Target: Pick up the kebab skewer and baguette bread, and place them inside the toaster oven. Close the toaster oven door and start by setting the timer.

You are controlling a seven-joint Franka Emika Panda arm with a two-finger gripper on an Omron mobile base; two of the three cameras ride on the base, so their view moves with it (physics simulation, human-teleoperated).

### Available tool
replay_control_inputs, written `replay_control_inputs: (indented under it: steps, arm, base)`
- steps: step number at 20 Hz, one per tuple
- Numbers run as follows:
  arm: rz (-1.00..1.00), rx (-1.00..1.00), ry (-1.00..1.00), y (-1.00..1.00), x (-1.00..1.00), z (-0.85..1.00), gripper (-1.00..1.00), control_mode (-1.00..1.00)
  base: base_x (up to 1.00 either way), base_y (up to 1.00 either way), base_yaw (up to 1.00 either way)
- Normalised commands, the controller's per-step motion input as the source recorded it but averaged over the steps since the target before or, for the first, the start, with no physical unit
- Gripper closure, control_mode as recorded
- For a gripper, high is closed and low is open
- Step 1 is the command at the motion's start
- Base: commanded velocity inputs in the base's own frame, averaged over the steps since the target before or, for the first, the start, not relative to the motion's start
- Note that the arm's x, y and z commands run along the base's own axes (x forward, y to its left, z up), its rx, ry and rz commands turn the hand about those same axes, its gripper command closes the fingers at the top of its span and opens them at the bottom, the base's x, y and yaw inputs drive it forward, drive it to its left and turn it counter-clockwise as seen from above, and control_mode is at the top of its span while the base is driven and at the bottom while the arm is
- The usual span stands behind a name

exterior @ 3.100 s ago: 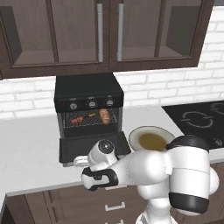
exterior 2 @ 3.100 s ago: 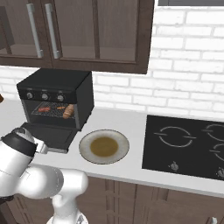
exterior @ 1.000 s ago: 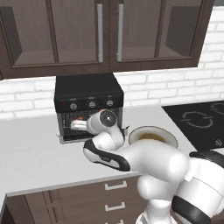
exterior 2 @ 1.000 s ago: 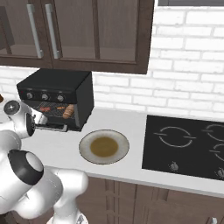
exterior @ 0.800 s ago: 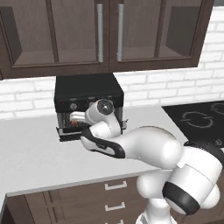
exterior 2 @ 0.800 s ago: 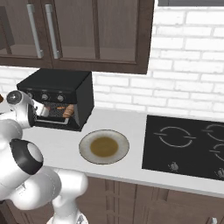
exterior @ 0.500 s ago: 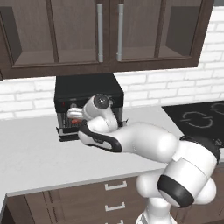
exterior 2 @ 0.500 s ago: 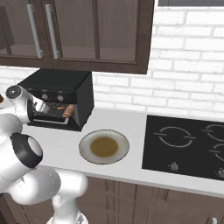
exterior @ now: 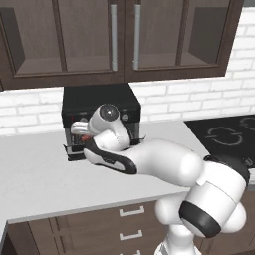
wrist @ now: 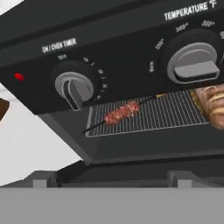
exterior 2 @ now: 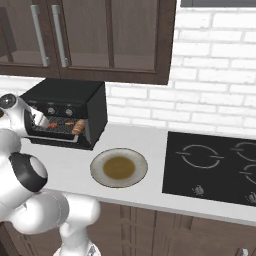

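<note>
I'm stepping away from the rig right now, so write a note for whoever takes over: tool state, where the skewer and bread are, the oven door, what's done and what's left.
Tool: open, holding nothing, up close to the toaster oven front, facing the timer knob.
Kebab skewer: lying on the wire rack inside the oven.
Baguette bread: on the same rack, beside the skewer.
Toaster oven door: looks raised; I cannot tell if it is fully shut.
Done: both foods are in the oven.
Left: check that the door is shut, then grip the timer knob and turn it to start.
</note>
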Motion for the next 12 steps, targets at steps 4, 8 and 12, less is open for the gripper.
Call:
replay_control_inputs:
  steps: [4, 8, 12]
  arm:
    - [0.00, 0.00, 0.13, 0.30, -0.92, 0.42, -1.00, -1.00]
    - [0.00, 0.00, 0.11, 0.07, -0.97, 0.08, -1.00, -1.00]
    - [0.00, -0.03, 0.13, -0.05, -0.52, -0.48, -1.00, -1.00]
  base:
    - [0.00, 0.00, 0.00]
    - [0.00, 0.00, 0.00]
    - [0.00, 0.00, 0.00]
